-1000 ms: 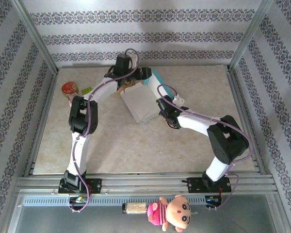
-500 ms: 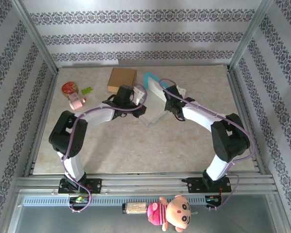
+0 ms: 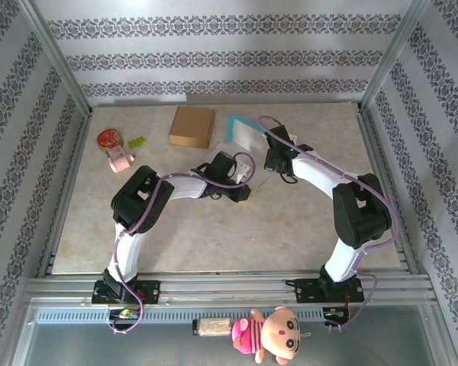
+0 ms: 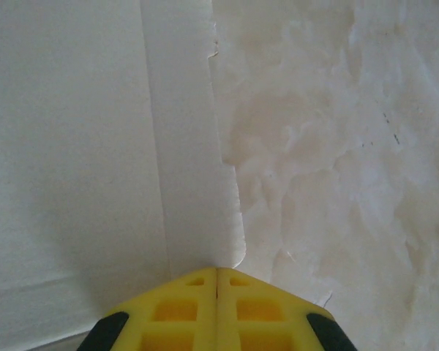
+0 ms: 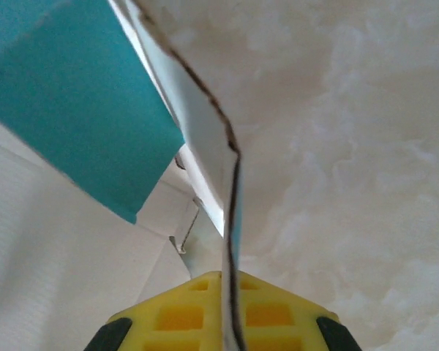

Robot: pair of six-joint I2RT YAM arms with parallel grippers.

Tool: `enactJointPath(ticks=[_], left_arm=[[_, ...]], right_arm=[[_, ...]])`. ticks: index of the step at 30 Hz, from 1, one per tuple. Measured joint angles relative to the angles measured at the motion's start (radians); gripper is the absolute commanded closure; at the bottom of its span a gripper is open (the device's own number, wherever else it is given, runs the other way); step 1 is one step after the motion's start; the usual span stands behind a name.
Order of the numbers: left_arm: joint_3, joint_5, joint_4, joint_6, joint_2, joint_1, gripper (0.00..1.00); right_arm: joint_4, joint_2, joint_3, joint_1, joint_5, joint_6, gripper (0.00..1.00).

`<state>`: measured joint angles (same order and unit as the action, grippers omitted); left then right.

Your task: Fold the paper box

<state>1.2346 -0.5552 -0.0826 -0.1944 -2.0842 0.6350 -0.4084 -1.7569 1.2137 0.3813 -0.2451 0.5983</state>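
the white and teal flattened paper box [image 3: 250, 141] lies in the upper middle of the top view, on the beige marbled table [image 3: 183, 229], with its teal edge toward the upper left. in the right wrist view one thin panel stands on edge, white on one face with teal showing behind. it runs down into the seam of the right gripper [image 5: 230, 285], whose yellow fingers are clenched on it. in the left wrist view the left gripper [image 4: 217, 281] sits at the bottom middle, its yellow fingers pressed together. their tips touch the lower corner of a white flap; i cannot tell whether any paper is caught between them.

just left of the paper box lies a brown cardboard box [image 3: 192, 126]. further left, near the table's edge, are a red round object [image 3: 109, 139], a small green piece [image 3: 137, 142] and a small pink object [image 3: 120, 162]. a plush doll [image 3: 275, 333] lies at the bottom middle, off the table.
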Motion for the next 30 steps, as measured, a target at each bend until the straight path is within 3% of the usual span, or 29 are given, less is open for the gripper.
enactJointPath(ticks=[30], left_arm=[[-0.009,-0.095,-0.157,-0.107,-0.048,0.000,1.00]], right_arm=[[0.029,-0.116,0.102,0.039,0.044,0.475,0.94]])
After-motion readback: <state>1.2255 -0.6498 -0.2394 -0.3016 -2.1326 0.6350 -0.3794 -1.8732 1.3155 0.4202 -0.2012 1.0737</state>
